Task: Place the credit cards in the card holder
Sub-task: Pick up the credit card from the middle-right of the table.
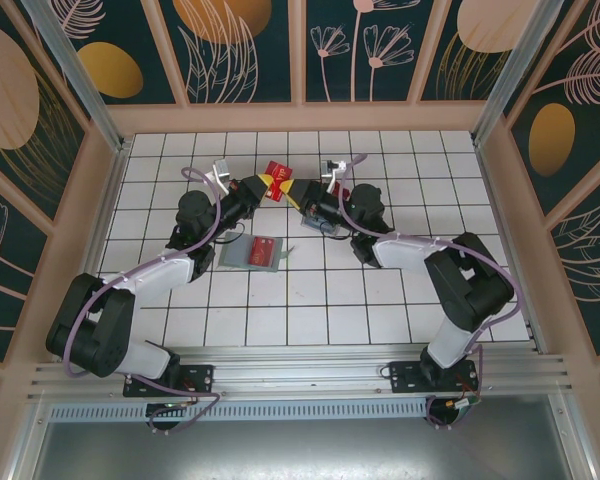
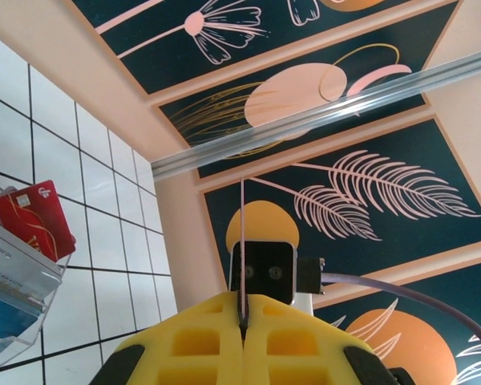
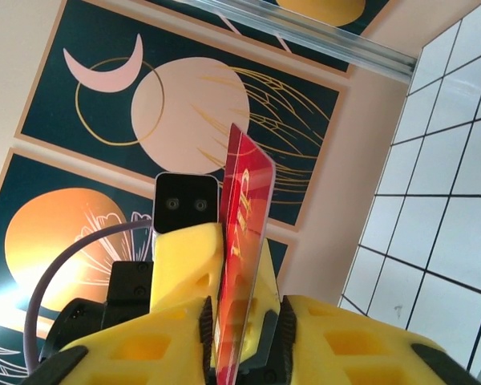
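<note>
On my white tiled table (image 1: pixel 310 300) stands a small clear plastic tray (image 2: pixel 24 277); dark flower-painted wall panels (image 1: pixel 240 40) surround it.

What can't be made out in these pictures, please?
Top view: the clear tray lies partly under the right arm, its contents hidden.
Left wrist view: the tray's blue card is cut off by the left edge.
Right wrist view: whether the right hand grips the red card; the card's face hides the contact.
</note>
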{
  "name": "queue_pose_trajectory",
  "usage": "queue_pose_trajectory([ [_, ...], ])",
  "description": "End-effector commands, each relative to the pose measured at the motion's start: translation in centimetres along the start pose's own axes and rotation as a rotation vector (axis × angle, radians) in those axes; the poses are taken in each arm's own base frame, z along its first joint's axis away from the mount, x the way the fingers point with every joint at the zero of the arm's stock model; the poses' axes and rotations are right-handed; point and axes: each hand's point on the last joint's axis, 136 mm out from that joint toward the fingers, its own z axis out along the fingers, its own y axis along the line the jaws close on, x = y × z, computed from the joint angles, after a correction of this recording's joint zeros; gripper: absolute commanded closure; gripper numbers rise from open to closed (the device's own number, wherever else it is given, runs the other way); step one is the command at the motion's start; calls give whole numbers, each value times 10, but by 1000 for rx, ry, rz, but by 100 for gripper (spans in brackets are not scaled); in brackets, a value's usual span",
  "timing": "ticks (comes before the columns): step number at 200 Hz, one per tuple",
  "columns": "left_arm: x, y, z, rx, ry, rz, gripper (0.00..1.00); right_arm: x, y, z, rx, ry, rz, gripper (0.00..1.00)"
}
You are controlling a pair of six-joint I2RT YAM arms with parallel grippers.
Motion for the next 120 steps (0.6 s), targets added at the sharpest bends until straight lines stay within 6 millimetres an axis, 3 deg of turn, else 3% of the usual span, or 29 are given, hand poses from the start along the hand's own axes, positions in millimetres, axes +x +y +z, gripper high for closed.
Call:
queue_pose_trajectory([
  [1, 3, -8, 0, 46, 10, 1, 100, -4, 11, 8, -53, 3, -36, 78],
  [14, 4, -5, -2, 38, 8, 2, 100, -2, 11, 10, -48, 11, -39, 90],
  [22, 4, -4, -2, 28, 9, 7, 100, -1, 7, 9, -35, 13, -40, 92],
  [36, 4, 5, 1, -36, 21, 36, 78, 2, -1, 7, 4, 24, -43, 95],
  [48, 4, 28, 3, -180, 48, 71, 67, 9, -18, 5, 79, 49, -42, 97],
  [67, 6, 76, -8, -413, 95, 103, 63, 27, -52, -1, 224, 107, -59, 98],
  [99, -6, 144, -61, -675, 71, 110, 58, 61, -107, -16, 393, 202, -11, 99],
  [120, -23, 172, -96, -835, 21, 152, 58, 82, -127, -7, 443, 267, 6, 99],
])
